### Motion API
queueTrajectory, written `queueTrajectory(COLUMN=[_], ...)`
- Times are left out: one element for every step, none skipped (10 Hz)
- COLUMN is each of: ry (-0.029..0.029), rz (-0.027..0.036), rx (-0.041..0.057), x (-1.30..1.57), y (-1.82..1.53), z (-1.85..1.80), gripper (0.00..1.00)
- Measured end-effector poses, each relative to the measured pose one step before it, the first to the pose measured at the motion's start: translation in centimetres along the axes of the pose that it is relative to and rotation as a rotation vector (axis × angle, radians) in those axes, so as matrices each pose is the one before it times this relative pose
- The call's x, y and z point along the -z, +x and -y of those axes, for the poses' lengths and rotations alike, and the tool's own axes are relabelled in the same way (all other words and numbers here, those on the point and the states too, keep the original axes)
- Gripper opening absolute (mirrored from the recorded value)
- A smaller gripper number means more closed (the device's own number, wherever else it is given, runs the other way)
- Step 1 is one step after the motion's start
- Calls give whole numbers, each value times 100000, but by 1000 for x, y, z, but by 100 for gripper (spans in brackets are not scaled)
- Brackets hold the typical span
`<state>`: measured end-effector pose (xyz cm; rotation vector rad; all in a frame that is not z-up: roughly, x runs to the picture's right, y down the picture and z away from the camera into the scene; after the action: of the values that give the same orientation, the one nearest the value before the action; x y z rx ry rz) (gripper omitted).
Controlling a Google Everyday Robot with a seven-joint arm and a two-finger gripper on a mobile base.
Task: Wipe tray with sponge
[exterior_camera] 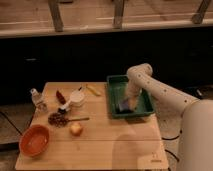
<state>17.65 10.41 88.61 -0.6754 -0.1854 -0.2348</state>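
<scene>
A round orange bowl (35, 141) is seen farthest to the left of the jaws, at the near left corner of the light wooden bench (105, 147). A small clear bottle (36, 99) is placed beyond it, also far left of the jaws. Further right, a small red item (60, 96) and a pile of dark reddish pieces (57, 119) are found, well apart from the jaws. A small white cup (76, 97) is set just right of the red item. A yellowish round fruit (76, 129) is laid nearer the front edge, left of the jaws and closer to the camera than they are. A thin dark utensil (80, 119) is seen between the pile and the fruit. A short yellow elongated item (93, 90) is laid left of the jaws, near the tray's left wall.

The green rectangular plastic tray (114, 107) is set at the bench's right side, and the jaws are lowered inside it. The blue rectangular sponge (124, 106) is found directly under the jaws, on the tray floor near the front wall. The gripper (127, 102) is held at the sponge's top; the jaws are shut, but whether they are clamped on the sponge cannot be told. The white arm (150, 85) is arched above and right of the jaws, and is joined to the robot's white body (197, 135) at the far right.
</scene>
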Motion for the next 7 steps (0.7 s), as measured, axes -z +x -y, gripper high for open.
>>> queueTrajectory(ry=[-788, -814, -325, -618, 742, 936, 711], rz=[-947, -1443, -2153, -2047, -1014, -720, -423], rx=[-979, -2052, -2328, -2068, -584, 131, 907], x=[-90, -155, -205, -499, -280, -390, -263], y=[762, 1352, 1553, 1268, 447, 117, -221], z=[-279, -360, -253, 394, 996, 1592, 1271], gripper=[0, 0, 0, 0, 0, 0, 0])
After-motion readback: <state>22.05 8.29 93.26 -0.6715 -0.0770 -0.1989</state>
